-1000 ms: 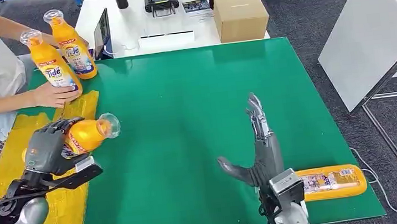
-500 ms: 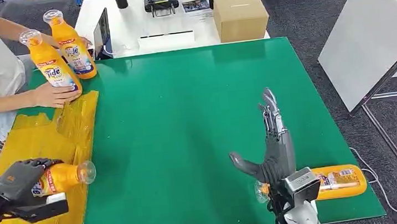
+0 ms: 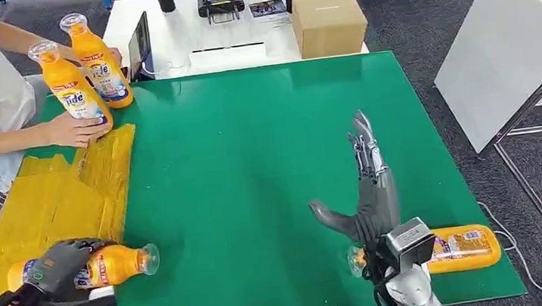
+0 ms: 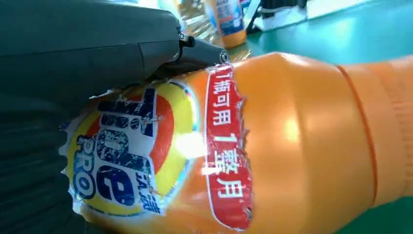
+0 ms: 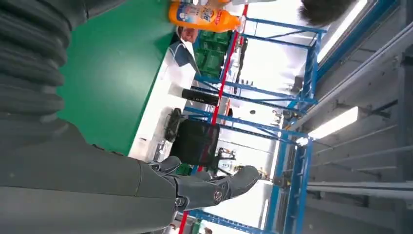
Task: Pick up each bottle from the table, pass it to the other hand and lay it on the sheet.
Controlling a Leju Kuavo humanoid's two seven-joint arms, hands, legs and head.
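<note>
From the head view, my left hand (image 3: 58,268) grasps an orange bottle (image 3: 116,264) lying on its side over the yellow sheet (image 3: 38,208), its cap past the sheet's edge above the green table (image 3: 253,155). My right hand (image 3: 367,196) is released, fingers straight, beside another lying bottle (image 3: 457,248). At the far left corner a person's hand (image 3: 72,130) holds one of two upright bottles (image 3: 75,94).

In the left wrist view, my fingers (image 4: 87,44) wrap the bottle's label.

In the right wrist view, my fingers (image 5: 214,187) hold nothing.

Orange plastic detergent bottle with blue-yellow label (image 3: 105,266) lies on its side on the crinkled yellow sheet (image 3: 52,199), clear cap over the green edge. Second orange bottle (image 3: 457,248) lies flat at the near right edge. Two more orange bottles (image 3: 85,74) upright, far left.
</note>
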